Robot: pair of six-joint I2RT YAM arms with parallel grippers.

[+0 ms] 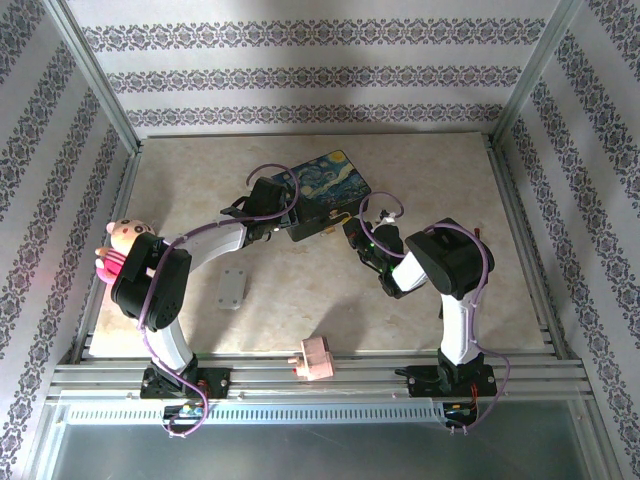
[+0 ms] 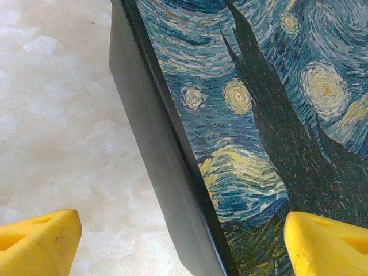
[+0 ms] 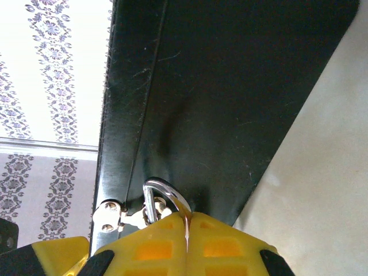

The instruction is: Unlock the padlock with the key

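Two arms meet at the blue tin [image 1: 325, 185]. The left gripper [image 2: 183, 244] stands released, straddling the tin's edge. The right gripper [image 3: 187, 241] is clenched right against the padlock [image 3: 164, 192], whose silver shackle hangs in the tin's latch [image 3: 109, 215]; its body is hidden.

Tin [image 1: 335, 185] far centre on table [image 1: 200, 180], padlock [image 3: 164, 192] on its near side; plate [image 1: 232, 289] nearer, leftward; block [image 1: 315, 358] at near edge
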